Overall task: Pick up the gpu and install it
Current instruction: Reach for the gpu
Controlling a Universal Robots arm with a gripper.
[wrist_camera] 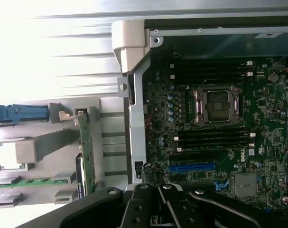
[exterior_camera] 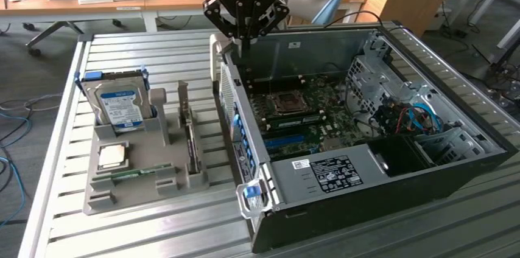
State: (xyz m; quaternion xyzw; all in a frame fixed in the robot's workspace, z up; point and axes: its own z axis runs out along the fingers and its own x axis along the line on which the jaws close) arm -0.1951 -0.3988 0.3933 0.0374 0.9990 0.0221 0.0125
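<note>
Exterior view: my fingers (exterior_camera: 242, 40) pinched shut, empty, over the rear wall of the case (exterior_camera: 366, 209).
Gpu (exterior_camera: 189, 133): upright in the grey holder (exterior_camera: 138, 192) (well apart from me).

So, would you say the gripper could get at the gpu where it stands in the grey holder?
Probably yes. The gpu stands on edge in the holder with its top edge bare and nothing above it. The gripper, shut, hangs over the case wall beside it.
</note>
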